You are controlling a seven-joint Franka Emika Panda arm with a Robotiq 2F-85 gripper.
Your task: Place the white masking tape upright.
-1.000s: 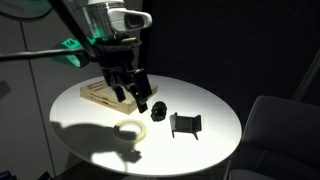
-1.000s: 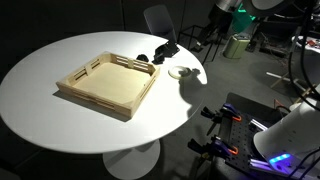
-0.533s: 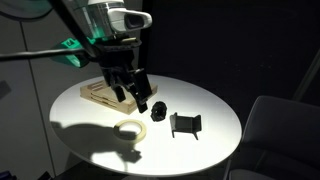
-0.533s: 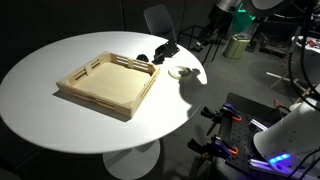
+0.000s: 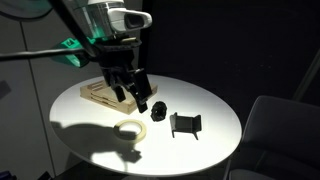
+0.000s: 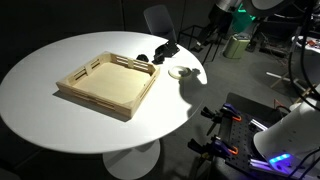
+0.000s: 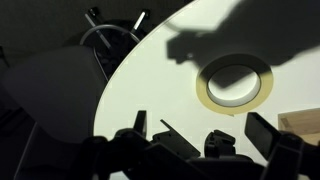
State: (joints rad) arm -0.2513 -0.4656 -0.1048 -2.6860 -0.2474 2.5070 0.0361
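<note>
The white masking tape lies flat on the round white table, near its front edge. It also shows in the other exterior view and as a cream ring in the wrist view. My gripper hangs above the table near the tape, with its fingers open and empty. In the wrist view the fingertips sit short of the tape without touching it.
A wooden tray lies on the table, its corner in the wrist view. A small black round object and a black bracket-like piece lie beside the tape. A chair stands off the table.
</note>
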